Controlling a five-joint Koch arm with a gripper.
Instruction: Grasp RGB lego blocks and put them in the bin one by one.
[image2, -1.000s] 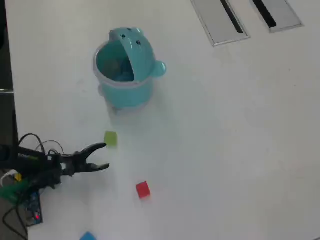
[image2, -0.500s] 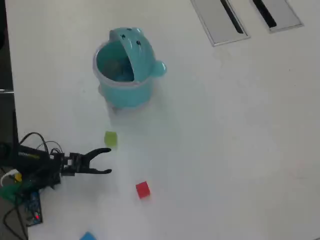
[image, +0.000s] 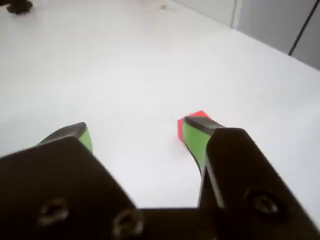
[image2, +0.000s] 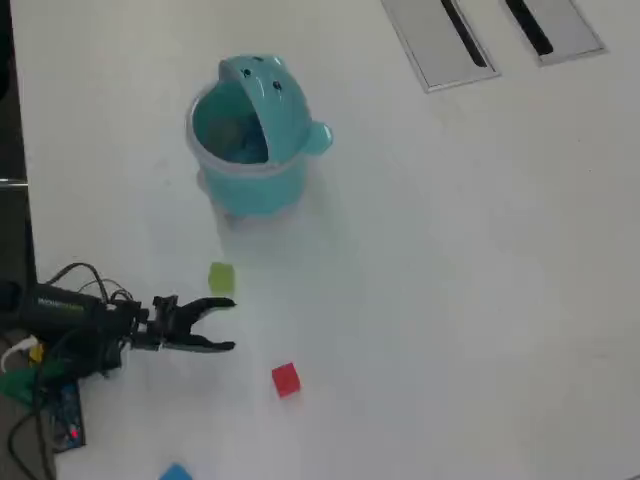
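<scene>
Overhead: tool (image2: 232, 324) between two cubes (image2: 221, 278) (image2: 286, 379), bin (image2: 250, 150) beyond, third cube (image2: 176, 472) at bottom edge.

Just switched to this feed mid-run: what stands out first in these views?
The teal bin with its animal-face lid stands upper left in the overhead view, on the white table. Below it the open gripper lies between the yellow-green block and the red block; a light blue block sits at the bottom edge.

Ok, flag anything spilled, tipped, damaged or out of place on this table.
Nothing stands out. The bin stands upright, and the red block, yellow-green block and blue block lie apart on the table. The gripper is open and empty.
</scene>
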